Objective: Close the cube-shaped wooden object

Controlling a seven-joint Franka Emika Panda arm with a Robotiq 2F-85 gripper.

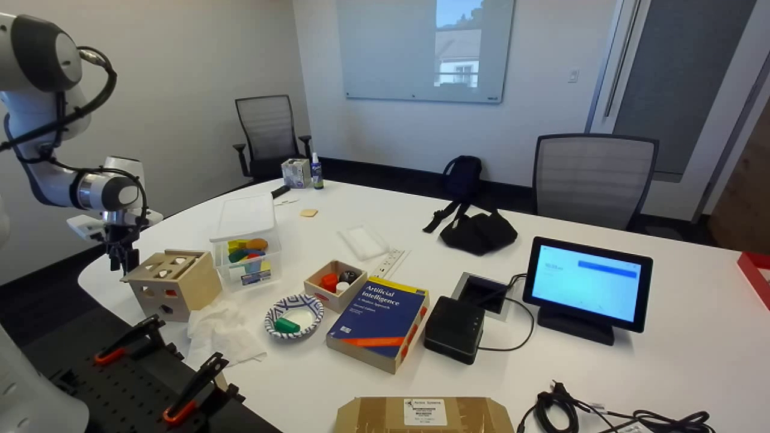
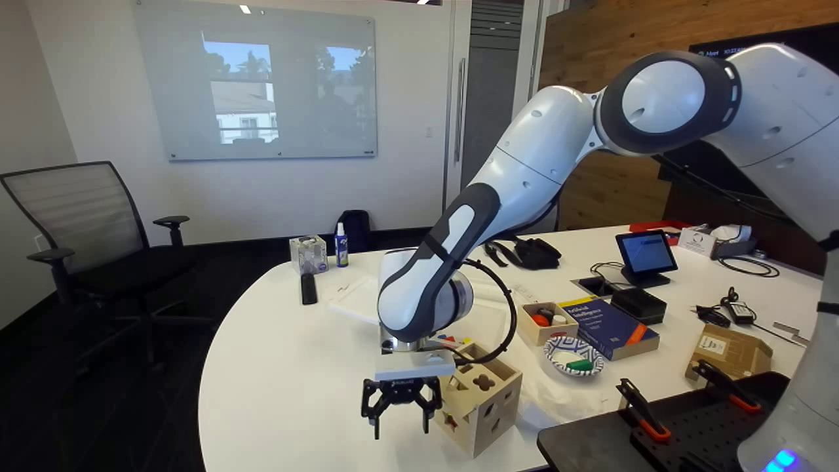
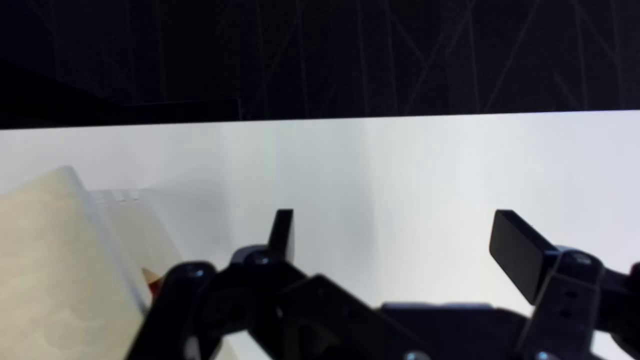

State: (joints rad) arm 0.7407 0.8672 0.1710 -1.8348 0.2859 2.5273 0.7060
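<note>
The light tan wooden cube box with dark cut-out shapes stands on the table near its edge; it also shows in an exterior view. Its lid panel sits shifted toward the gripper side and sticks out past the box wall. A gap shows at the opposite side of the top. In the wrist view the panel fills the lower left, with a red bit below its edge. My gripper is open and empty, pointing down beside the box, apart from it. It also shows in an exterior view and the wrist view.
A clear plastic container with colourful pieces stands next to the box. A white cloth, a patterned bowl, a small wooden tray and a blue book lie nearby. The table edge runs close to the gripper.
</note>
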